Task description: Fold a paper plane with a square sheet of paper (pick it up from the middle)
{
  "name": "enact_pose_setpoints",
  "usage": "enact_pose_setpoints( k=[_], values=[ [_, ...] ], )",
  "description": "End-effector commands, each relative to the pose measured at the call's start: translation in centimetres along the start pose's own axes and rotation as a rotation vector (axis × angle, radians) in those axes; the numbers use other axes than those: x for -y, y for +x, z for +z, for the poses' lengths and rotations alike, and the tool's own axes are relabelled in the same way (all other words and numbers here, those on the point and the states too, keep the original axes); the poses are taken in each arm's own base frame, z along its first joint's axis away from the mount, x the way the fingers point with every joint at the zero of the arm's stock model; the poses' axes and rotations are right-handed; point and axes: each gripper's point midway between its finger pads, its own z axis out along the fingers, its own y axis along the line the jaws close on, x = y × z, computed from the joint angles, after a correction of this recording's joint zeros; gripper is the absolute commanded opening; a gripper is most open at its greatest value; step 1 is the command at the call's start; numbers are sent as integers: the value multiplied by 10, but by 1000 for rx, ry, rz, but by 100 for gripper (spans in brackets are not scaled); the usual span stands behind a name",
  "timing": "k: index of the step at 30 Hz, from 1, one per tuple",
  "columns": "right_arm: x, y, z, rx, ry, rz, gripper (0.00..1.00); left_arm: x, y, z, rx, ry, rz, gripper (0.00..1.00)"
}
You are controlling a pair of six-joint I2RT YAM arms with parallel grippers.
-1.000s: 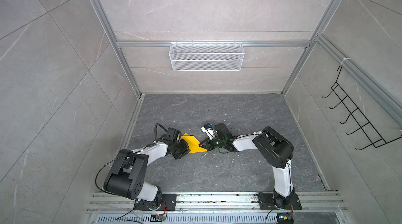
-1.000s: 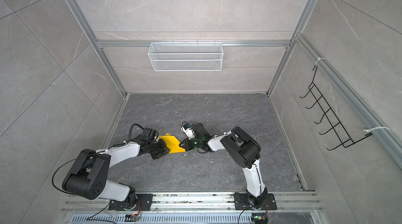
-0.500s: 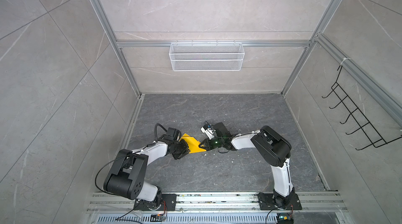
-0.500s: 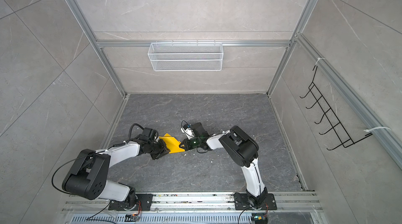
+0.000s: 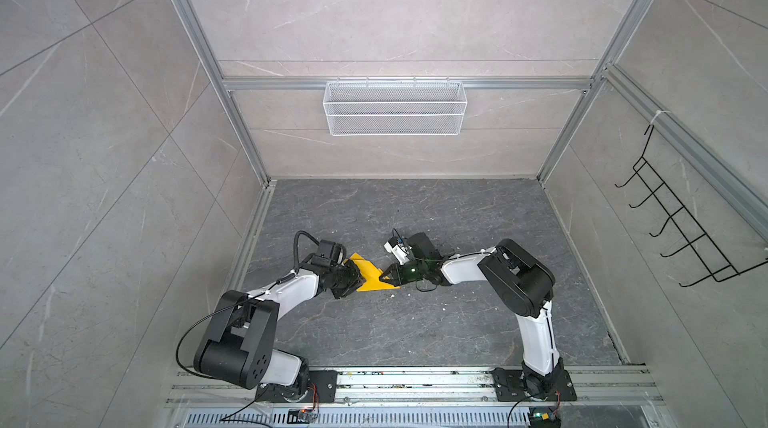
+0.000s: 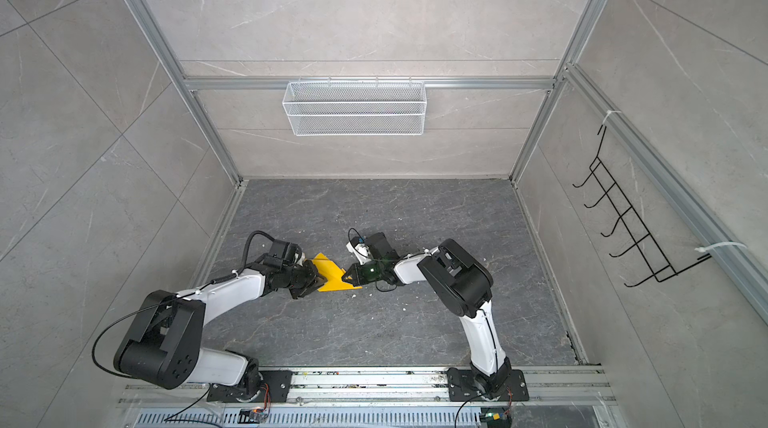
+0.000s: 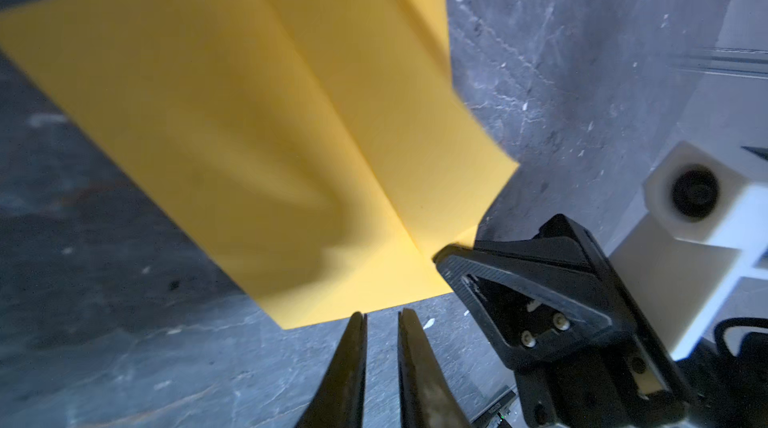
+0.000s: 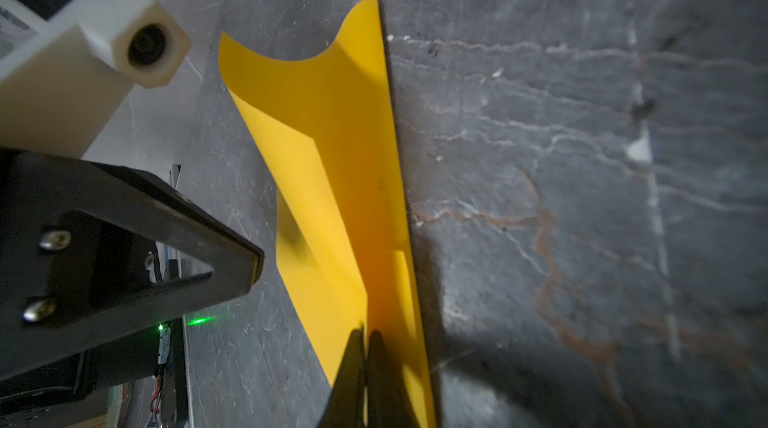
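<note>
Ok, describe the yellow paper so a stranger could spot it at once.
Look at the dark grey marbled floor below the white wire basket. Near its middle is the partly folded yellow paper, pinched by the right gripper. It is the only brightly coloured thing there.

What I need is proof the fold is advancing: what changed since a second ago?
The right arm's elbow swung slightly inward. Nothing was visibly taken or released. Unchanged: the right gripper stays shut on the folded yellow paper, though the paper has shifted slightly; the left gripper waits at its edge, jaws narrowly apart, holding nothing.
</note>
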Motion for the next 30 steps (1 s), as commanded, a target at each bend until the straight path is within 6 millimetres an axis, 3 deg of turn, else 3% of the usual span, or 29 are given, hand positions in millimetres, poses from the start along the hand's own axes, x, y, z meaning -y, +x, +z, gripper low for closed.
enact_pose_setpoints(
  k=[1,8,15,30],
  values=[
    [12,12,1,-26,26,80,7,30,-12,0,15,94,34,21],
    [-1,13,-13,4,-4,157,8,39,-6,6,-2,129,46,21],
    [-8,14,-23,33,-14,222,10,32,4,14,-20,115,40,22],
    [-1,27,-21,-48,24,118,21,33,-2,25,-9,94,23,21]
  ],
)
